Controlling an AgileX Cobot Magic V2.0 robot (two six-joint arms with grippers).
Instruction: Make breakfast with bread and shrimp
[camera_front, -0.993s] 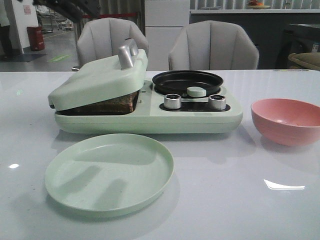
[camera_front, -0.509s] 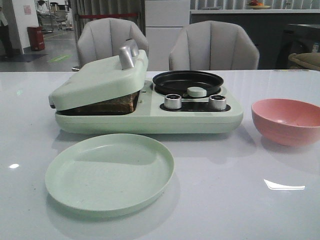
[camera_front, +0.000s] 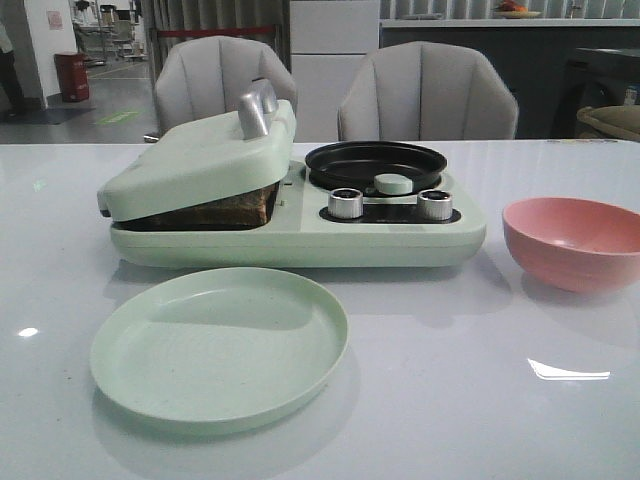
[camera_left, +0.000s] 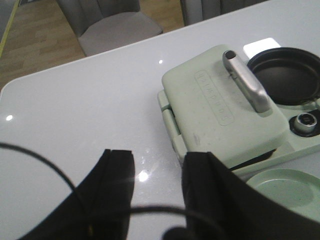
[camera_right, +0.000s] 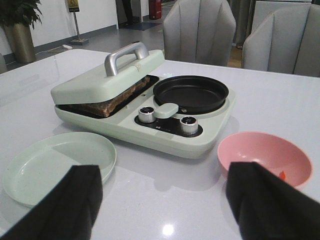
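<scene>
The bread lies in the pale green breakfast maker, clamped under its lowered lid; only a brown edge shows, as in the right wrist view. A small orange bit, the shrimp, peeks out in the pink bowl behind one right finger. My left gripper hangs half open over bare table beside the maker's hinge side. My right gripper is wide open above the table in front of the maker, between plate and bowl. Neither gripper appears in the front view.
A black round pan sits on the maker's right half, behind two metal knobs. An empty green plate lies in front of the maker, the pink bowl to its right. Two grey chairs stand behind the table.
Dark finger-like shadows that lay across the green plate one second ago are gone. The maker, plate and bowl have not moved.
</scene>
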